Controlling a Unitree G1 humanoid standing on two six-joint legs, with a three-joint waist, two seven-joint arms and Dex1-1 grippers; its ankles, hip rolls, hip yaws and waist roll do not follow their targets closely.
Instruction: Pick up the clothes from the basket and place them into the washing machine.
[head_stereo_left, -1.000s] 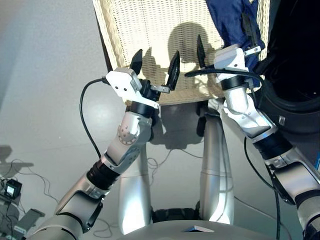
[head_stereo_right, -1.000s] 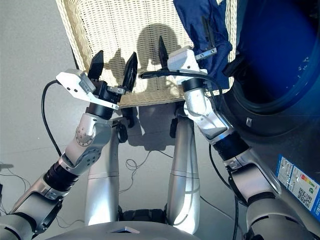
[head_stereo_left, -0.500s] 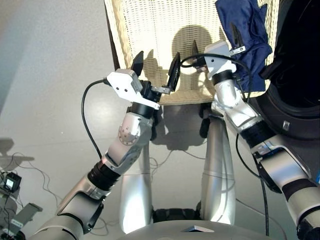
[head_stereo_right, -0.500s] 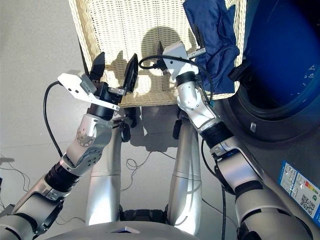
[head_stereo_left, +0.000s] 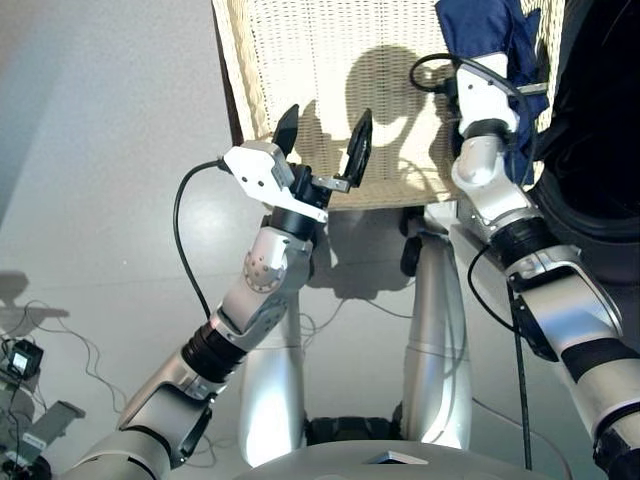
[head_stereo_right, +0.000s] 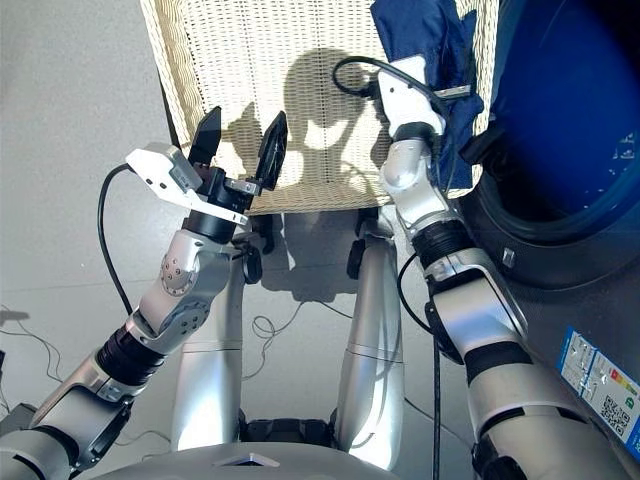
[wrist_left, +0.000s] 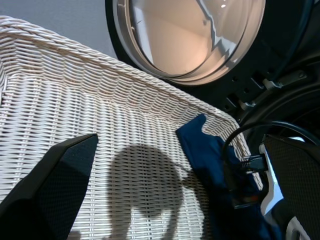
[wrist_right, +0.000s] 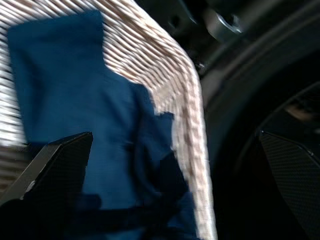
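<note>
While only the dark blue garment (head_stereo_right: 425, 45) can be seen in the basket (head_stereo_right: 250, 90), it lies bunched at the upper right of the frame, against the basket's right rim. No orange-red or black clothes show here. The right gripper (wrist_right: 170, 165) hangs just over the blue cloth with its two fingers spread wide, and it holds nothing. The left gripper (head_stereo_left: 323, 135) waits at the basket's near edge, in the middle of the frame, also wide open and empty. The washing machine (head_stereo_right: 560, 130) sits at the right edge, just beside the basket, with its drum hole facing in. This looks like the reach for a pick. Next the right claw likely needs to drop onto the cloth and pinch a thick fold.
</note>
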